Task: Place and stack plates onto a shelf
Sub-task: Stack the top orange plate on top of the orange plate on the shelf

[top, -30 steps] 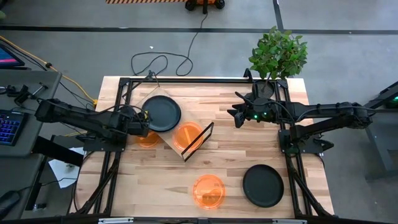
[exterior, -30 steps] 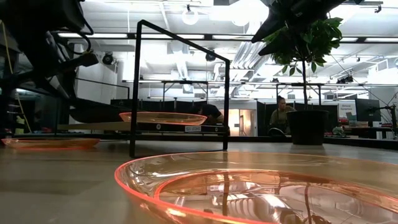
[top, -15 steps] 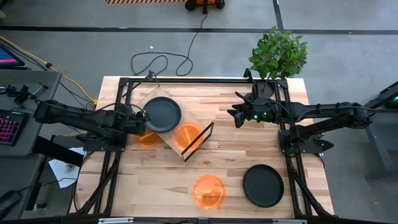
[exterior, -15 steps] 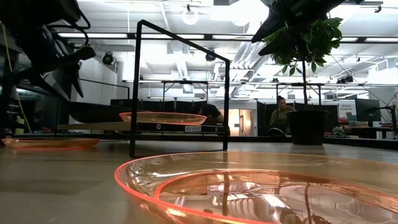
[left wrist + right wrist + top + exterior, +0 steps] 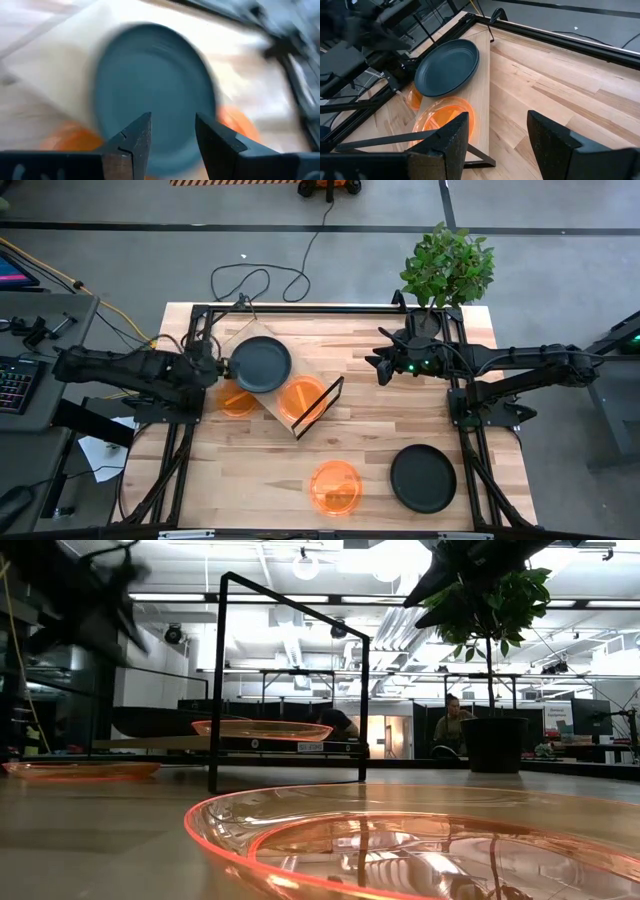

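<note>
Left gripper (image 5: 222,367) open, empty, just beside dark plate (image 5: 260,362) on shelf (image 5: 272,408); orange plate (image 5: 302,398) beside it there. Nearer table front lay an orange plate (image 5: 335,486) and a dark plate (image 5: 423,477). Right gripper (image 5: 377,367) open, waiting farther back.

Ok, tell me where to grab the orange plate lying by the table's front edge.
Take the orange plate by its raised rim; it lies flat on the table, so only the edge offers a pinch. Probably come from the right with the right pincer, sliding one finger under the lip. The dark plate beside it crowds that side.
</note>
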You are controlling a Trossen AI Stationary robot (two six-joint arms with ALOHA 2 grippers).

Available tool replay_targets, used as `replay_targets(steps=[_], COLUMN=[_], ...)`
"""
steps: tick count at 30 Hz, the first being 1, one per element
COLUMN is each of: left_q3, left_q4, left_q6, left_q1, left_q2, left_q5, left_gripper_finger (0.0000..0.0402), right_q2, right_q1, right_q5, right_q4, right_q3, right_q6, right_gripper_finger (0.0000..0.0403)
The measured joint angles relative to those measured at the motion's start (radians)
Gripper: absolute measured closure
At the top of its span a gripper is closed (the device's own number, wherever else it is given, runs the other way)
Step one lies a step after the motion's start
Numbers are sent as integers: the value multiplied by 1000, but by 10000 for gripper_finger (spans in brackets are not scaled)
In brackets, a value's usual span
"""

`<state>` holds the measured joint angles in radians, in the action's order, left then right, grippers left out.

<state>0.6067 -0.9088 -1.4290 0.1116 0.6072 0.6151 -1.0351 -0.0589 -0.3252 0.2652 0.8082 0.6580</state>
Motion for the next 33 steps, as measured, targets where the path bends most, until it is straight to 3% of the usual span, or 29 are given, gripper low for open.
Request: replay_targets(steps=[4, 9, 12, 16, 20, 24, 28, 33], left_q3=[77, 183, 212, 211, 211, 182, 73, -70], left_q4=[96, 98, 74, 42, -42, -68, -58, -52], left_q6=[342, 590, 677, 784, 862, 786, 571, 262], left_q1=[0, 7, 51, 159, 289, 390, 451, 484], left_q2=[-24, 17, 85, 212, 352, 432, 408, 352], left_q5=[-240, -545, -652, -722, -691, -483, -319, -221], left_gripper_finger=[264, 266, 266, 266, 270, 304, 380, 397], right_q2=[0, 0, 0, 0, 0, 0, 0, 0], right_q1=[0, 0, 0, 0, 0, 0, 0, 0], right_q5=[0, -2, -5, -4, -5, -25, -34, -43], right_q4=[-1, -1, -1, -1, -1, -1, 0, 0], right_q3=[0, 0, 0, 0, 0, 0, 0, 0], right_q6=[0, 30, 49, 52, 52, 52, 52, 50], right_gripper_finger=[219, 219, 219, 219, 219, 219, 219, 219])
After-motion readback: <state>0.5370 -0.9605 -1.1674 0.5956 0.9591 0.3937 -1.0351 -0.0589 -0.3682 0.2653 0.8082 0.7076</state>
